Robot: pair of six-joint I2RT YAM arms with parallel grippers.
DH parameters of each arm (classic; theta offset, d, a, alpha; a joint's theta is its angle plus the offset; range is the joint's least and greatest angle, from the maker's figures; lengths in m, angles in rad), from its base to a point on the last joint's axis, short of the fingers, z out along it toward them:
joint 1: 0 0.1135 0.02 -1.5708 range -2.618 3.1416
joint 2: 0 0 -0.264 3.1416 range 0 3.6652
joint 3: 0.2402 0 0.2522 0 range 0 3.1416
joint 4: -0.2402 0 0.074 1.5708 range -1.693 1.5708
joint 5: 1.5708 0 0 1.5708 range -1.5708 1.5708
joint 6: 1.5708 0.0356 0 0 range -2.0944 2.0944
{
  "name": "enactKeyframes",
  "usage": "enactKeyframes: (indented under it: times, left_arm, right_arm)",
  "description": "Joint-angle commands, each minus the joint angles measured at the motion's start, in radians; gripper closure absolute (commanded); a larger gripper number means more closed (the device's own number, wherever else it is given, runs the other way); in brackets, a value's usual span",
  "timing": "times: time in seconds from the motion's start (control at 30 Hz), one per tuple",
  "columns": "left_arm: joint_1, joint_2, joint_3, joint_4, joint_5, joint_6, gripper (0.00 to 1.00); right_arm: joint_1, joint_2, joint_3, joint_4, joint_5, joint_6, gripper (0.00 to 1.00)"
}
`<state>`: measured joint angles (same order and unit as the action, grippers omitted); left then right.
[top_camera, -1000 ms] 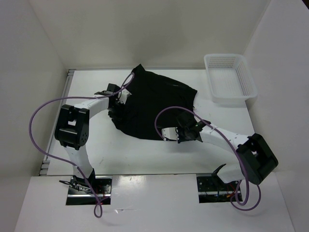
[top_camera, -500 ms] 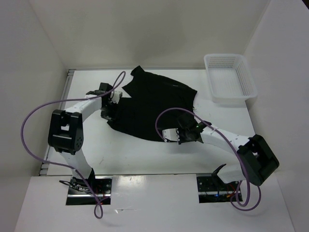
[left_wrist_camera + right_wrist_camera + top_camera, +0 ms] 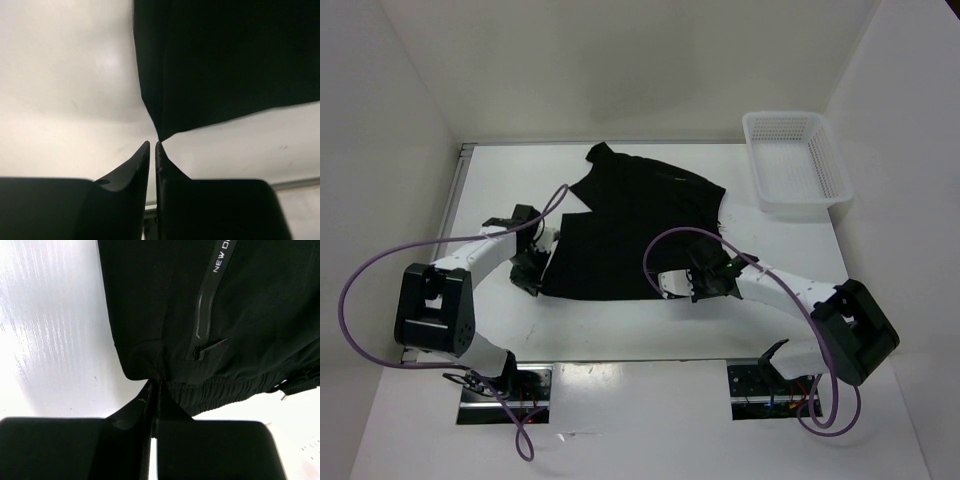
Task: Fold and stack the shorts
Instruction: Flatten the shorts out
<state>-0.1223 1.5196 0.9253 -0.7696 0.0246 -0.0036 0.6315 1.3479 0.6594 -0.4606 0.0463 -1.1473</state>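
Shorts (image 3: 630,225) lie spread flat across the middle of the table (image 3: 620,328), their near edge running between my two arms. I see the left gripper (image 3: 152,146) pressed together on the tip of the near-left corner. The right gripper (image 3: 154,387) is pinching the elastic waistband (image 3: 225,390) below a zipped pocket (image 3: 204,322). The white basket (image 3: 798,160) sits well apart at far right

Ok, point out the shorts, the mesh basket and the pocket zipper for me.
shorts (image 3: 640,225), top external view, middle of the spread cloth
white mesh basket (image 3: 798,165), top external view, its bare floor
pocket zipper (image 3: 200,322), right wrist view, midway along the strip
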Motion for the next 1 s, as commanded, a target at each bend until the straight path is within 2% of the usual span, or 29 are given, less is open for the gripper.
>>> enactKeyframes:
  times: [0.0, 0.1, 0.17, 0.37, 0.5, 0.77, 0.87, 0.97]
  left_arm:
    - [0.001, -0.045, -0.031, -0.091, -0.029, 0.004, 0.84]
    - [0.001, -0.045, -0.016, -0.1, -0.029, 0.004, 0.79]
    - [0.001, -0.035, 0.016, -0.071, -0.003, 0.004, 0.71]
    - [0.001, 0.089, 0.151, 0.039, 0.055, 0.004, 0.59]
    - [0.001, 0.142, 0.164, 0.039, 0.055, 0.004, 0.59]
    - [-0.008, 0.172, 0.097, 0.049, 0.103, 0.004, 0.58]
    - [-0.008, 0.172, 0.086, 0.037, 0.144, 0.004, 0.64]
    - [-0.008, 0.172, 0.066, 0.027, 0.169, 0.004, 0.74]
  right_arm:
    - [0.0, -0.033, -0.018, 0.017, 0.006, -0.015, 1.0]
    - [0.0, -0.033, -0.018, 0.026, 0.006, -0.015, 1.0]
    - [0.0, -0.033, -0.018, 0.027, 0.006, -0.015, 1.0]
    - [0.0, -0.033, -0.018, 0.027, 0.006, -0.025, 1.0]
    - [0.0, -0.043, -0.018, 0.027, 0.017, -0.025, 1.0]
    - [0.0, -0.033, -0.027, 0.036, 0.017, -0.025, 1.0]
    - [0.0, -0.033, -0.027, 0.036, 0.017, -0.025, 1.0]
    - [0.0, -0.033, -0.027, 0.036, 0.017, -0.025, 1.0]
